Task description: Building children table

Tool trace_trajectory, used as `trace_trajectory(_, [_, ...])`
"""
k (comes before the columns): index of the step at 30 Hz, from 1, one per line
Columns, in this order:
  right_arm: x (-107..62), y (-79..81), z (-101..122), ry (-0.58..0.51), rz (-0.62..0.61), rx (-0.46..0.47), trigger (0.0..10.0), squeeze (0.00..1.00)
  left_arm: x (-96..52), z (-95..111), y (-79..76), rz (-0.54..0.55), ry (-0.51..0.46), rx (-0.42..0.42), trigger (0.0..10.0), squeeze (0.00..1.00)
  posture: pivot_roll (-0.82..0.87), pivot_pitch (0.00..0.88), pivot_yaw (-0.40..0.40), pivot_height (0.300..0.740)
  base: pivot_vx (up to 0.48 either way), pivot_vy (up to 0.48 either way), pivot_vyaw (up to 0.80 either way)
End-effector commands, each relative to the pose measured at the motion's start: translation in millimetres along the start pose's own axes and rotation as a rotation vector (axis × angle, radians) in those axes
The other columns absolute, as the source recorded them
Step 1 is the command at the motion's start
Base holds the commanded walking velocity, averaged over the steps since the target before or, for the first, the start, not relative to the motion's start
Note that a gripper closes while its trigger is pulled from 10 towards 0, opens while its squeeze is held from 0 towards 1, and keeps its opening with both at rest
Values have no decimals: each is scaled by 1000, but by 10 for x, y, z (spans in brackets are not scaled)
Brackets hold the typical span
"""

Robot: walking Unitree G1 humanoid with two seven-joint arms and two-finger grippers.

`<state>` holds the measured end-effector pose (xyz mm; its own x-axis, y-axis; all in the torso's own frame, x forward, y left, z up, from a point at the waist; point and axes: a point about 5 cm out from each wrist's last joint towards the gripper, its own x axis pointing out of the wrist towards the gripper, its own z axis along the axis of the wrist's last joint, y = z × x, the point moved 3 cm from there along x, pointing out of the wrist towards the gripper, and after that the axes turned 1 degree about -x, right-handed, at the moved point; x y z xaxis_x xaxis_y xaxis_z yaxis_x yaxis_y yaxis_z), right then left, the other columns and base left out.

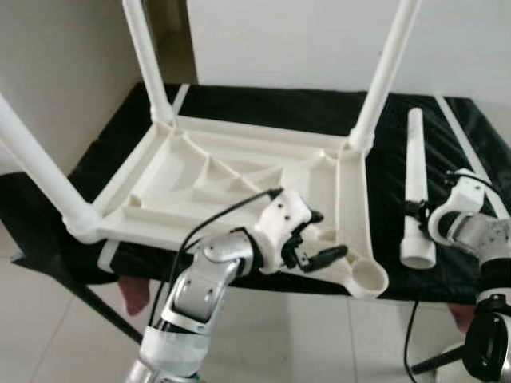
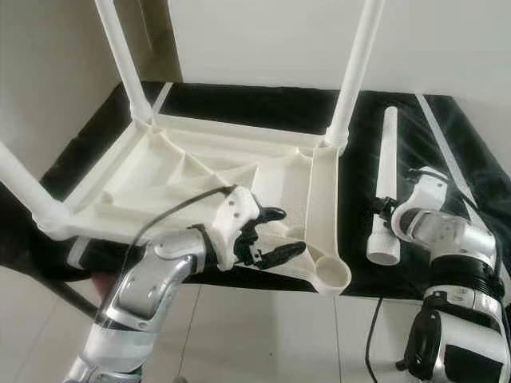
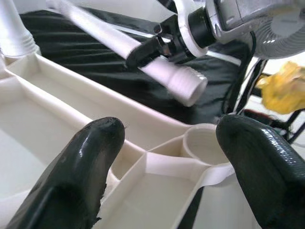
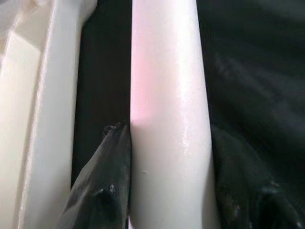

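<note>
Right wrist view: right claw (image 4: 167,191) clamps smooth white tubular leg (image 4: 167,95).

- You've got soft, even daylight in both eye views, slightly hazy and washed out.
- Left wrist view's fingertips (image 3: 90,157) look blurry up close.
- Right wrist view's table leg (image 4: 167,114) carries a pinkish glare.

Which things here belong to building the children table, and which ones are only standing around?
Belong to the job:
- upturned white tabletop, three legs fitted
- loose table leg, clasped by the right gripper
- empty corner socket, beside the open left gripper

Only standing around:
- black cloth under the parts
- fan
- yellow object
</note>
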<state>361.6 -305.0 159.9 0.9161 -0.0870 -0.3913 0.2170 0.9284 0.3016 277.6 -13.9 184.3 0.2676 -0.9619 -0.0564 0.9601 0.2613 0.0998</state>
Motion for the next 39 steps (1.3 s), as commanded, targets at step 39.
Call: trace_trajectory(39, [-781, 1302, -137, -495, 627, -231, 10000, 0, -20, 299, 1333, 623, 113, 55, 10000, 0, -13, 26, -3, 740, 0, 0, 0])
